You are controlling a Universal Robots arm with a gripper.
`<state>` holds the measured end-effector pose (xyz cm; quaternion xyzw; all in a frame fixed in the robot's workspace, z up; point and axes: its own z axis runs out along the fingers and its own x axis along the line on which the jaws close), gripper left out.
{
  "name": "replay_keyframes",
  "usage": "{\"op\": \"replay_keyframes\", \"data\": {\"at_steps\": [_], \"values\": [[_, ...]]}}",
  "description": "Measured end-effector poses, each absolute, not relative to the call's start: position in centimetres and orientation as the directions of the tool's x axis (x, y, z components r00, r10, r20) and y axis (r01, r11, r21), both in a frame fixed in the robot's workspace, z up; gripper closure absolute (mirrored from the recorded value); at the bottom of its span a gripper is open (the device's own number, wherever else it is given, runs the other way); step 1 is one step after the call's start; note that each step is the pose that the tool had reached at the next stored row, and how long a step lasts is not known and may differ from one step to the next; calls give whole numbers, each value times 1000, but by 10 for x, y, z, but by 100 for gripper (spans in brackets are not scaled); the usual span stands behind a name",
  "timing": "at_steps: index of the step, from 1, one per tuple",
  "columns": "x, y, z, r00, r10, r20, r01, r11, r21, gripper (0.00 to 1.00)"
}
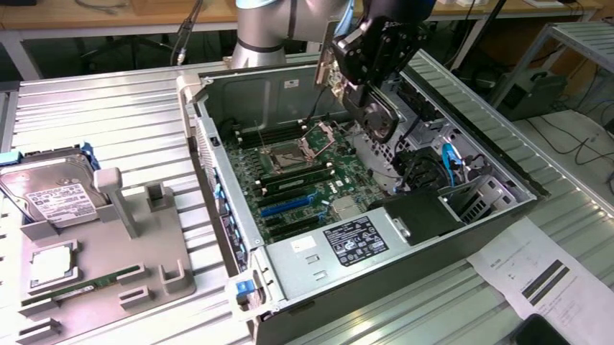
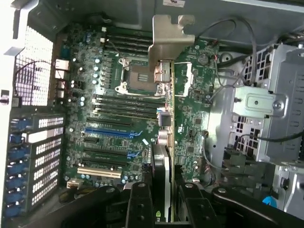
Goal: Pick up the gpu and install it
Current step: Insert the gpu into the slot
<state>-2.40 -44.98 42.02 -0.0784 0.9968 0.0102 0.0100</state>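
Gripper (image 2: pixel 165 202) pinching the gpu (image 2: pixel 164 161) across its two flat faces, fingers (image 2: pixel 140 204) pressed against the card, which is seen edge-on in the wrist view with its silver bracket (image 2: pixel 168 40) at the far end. The card hangs inside the open computer case (image 1: pixel 230 237), above the motherboard (image 2: pixel 114 152) and not seated in anything. It hangs over the strip between the CPU socket (image 2: pixel 140 78) and the drive cage (image 2: pixel 256 109), to one side of the blue expansion slots (image 2: pixel 111 133). Judged risks: the grip takes a long card near its middle, so contact at the bracket end could swing it in the pads and tilt the edge connector. A descent off the slot line would press that connector onto bare board or the seated RAM sticks (image 2: pixel 126 102). The bracket could snag the vented rear slot covers (image 2: pixel 42 142), and loose cables (image 2: pixel 223 61) beside the cage could be caught under the card.
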Motion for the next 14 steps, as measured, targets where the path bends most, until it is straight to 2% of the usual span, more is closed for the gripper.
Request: {"op": "replay_keyframes", "data": {"at_steps": [14], "values": [[-24,-450,420,-910,-413,-21,-414,910,19,73]]}}
